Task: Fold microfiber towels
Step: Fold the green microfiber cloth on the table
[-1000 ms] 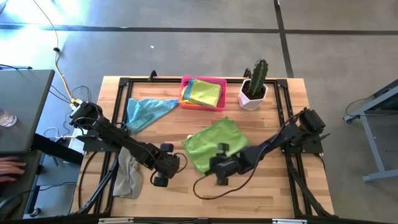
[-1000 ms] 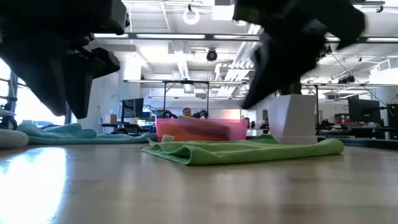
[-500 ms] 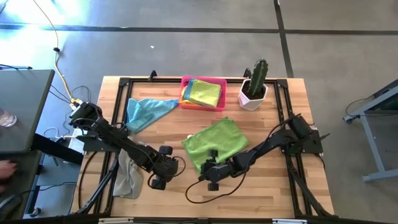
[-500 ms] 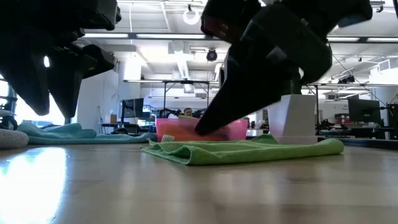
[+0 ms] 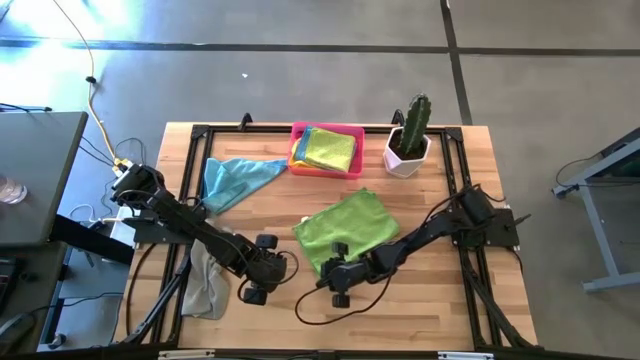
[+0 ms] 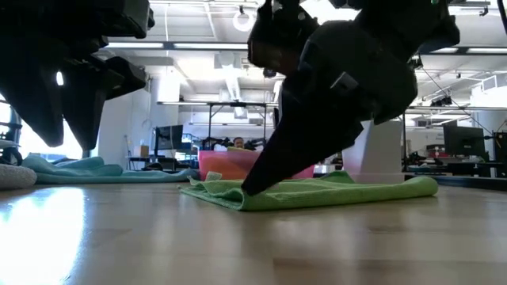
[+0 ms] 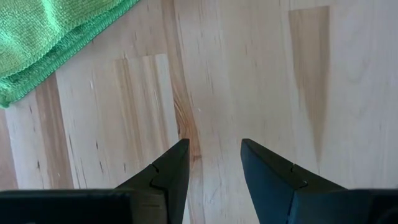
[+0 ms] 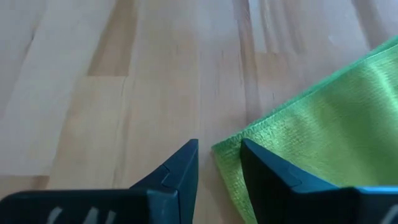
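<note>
A lime green towel (image 5: 343, 228) lies folded near the middle of the wooden bench (image 5: 420, 300), its near corner pointing toward the front edge. The right claw (image 5: 338, 283) sits low at that corner: in the right wrist view its two dark fingers (image 8: 176, 176) stand a little apart, one on bare wood and the other just at the towel's stitched corner (image 8: 227, 149), with nothing pinched between them. In the low view the right arm slopes down and its tip meets the front fold of the green towel (image 6: 317, 192). The left claw (image 5: 258, 277) hovers over bare bench just to the left of the green towel; its fingers (image 7: 168, 174) are spread with only wood between them, and the towel's edge (image 7: 43, 43) shows off to one side in the left wrist view. A light blue towel (image 5: 235, 178) lies spread and rumpled toward the back left of the bench, well apart from both claws. A grey towel (image 5: 205, 283) lies on the left front part of the bench, beside the left arm. At the back, a pink tray (image 5: 355, 131) holds a stack of folded towels with a lime green one (image 5: 330, 150) on top and yellow and blue edges showing beneath it. Just to the right of the tray stands a cactus (image 5: 416, 118) in a white pot (image 5: 403, 160).
</note>
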`<state>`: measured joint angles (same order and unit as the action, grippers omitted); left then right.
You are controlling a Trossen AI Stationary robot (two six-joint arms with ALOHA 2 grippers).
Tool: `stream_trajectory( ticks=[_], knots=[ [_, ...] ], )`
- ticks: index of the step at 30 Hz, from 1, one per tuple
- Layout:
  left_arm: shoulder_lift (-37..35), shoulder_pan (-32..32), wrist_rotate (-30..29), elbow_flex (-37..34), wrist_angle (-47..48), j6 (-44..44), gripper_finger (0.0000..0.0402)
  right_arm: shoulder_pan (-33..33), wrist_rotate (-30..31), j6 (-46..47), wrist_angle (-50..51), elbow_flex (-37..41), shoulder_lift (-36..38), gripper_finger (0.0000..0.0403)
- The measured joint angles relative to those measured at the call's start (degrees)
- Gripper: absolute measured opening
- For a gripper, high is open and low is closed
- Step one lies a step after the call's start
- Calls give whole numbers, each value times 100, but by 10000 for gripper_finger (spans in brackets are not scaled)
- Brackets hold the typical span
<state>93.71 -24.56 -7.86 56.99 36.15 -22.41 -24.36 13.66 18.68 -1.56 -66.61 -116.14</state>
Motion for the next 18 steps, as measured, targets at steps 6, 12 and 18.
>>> stream_trajectory(
  ticks=[6, 12, 18],
  knots=[
    [0, 0, 0, 0, -10, 2, 136, 9, 27, 79, -51, -13, -207, 141],
    [0, 0, 0, 0, -12, 2, 136, 4, 252, 52, -55, -17, -249, 146],
    [0, 0, 0, 0, -17, 2, 136, 6, 382, 64, 25, -17, -253, 91]
  ],
)
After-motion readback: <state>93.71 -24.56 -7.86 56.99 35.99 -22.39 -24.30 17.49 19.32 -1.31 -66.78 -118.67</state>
